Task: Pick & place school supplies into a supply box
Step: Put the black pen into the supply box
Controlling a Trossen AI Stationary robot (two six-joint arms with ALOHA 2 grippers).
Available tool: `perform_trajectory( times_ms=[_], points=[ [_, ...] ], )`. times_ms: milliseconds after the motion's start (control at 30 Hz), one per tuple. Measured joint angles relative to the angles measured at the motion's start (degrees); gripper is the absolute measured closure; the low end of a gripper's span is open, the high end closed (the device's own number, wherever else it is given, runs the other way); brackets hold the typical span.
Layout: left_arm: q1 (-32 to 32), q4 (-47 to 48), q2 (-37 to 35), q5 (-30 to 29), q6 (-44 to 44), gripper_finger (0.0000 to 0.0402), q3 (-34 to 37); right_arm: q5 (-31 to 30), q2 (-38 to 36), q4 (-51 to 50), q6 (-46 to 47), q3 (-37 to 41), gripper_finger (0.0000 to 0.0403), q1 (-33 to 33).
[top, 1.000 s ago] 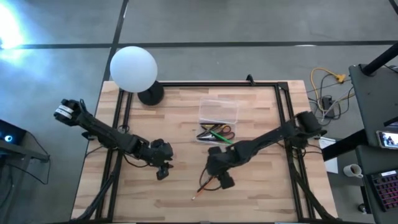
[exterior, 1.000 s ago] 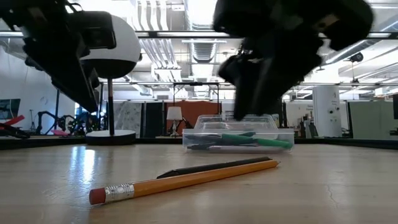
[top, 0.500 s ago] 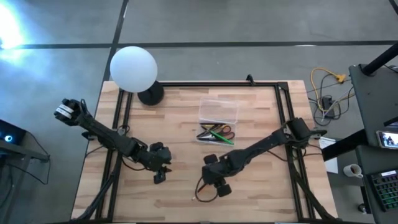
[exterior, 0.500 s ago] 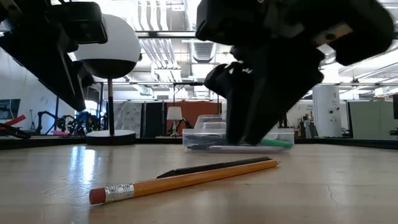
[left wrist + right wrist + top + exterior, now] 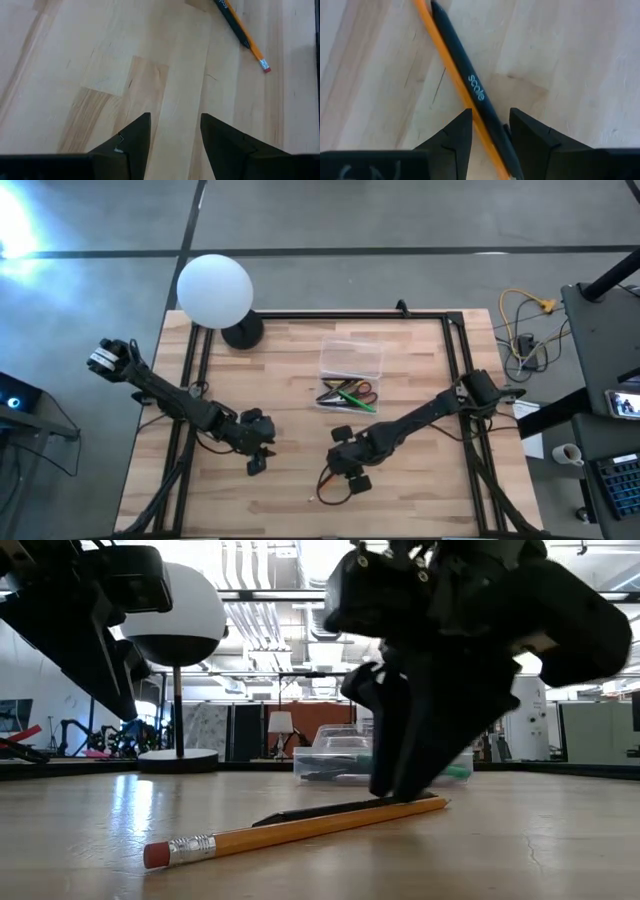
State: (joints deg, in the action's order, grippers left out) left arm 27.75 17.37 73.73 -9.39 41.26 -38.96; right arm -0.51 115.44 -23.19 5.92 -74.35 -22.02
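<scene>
Wooden table [image 5: 420, 480]: right tool [image 5: 488, 131] spread, straddling dark pen [image 5: 470, 87] and orange pencil [image 5: 442, 62]; left tool [image 5: 172, 131] spread.

A white round globe lamp [image 5: 214, 290] on a black round base [image 5: 243, 332] stands at the far left corner of the light wooden table [image 5: 290, 500].

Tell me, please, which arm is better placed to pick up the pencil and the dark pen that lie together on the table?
The right. Its gripper is open and straddles the dark pen and the orange pencil lying against it. The left gripper, also open, hangs over bare wood, with the pair farther off.
</scene>
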Motion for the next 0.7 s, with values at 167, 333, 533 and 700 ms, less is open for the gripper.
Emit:
perform_trajectory(
  times_ms=[167,333,533,700],
  points=[
    [0.00,0.00,0.00,0.00,0.01,0.0245,0.00,-0.12,0.00,1.03,0.62,0.35,0.0278,0.16],
    [0.00,-0.06,0.00,0.00,1.35,0.0245,0.14,-0.12,0.00,2.11,0.58,-0.10,0.0281,0.17],
    [0.00,-0.09,0.00,0.00,1.64,0.0245,0.02,-0.21,0.00,2.93,0.58,1.18,0.0290,0.24],
    [0.00,-0.27,0.00,-0.04,2.89,0.0245,0.26,-1.01,-0.11,3.91,1.87,2.64,0.0305,0.55]
  ],
)
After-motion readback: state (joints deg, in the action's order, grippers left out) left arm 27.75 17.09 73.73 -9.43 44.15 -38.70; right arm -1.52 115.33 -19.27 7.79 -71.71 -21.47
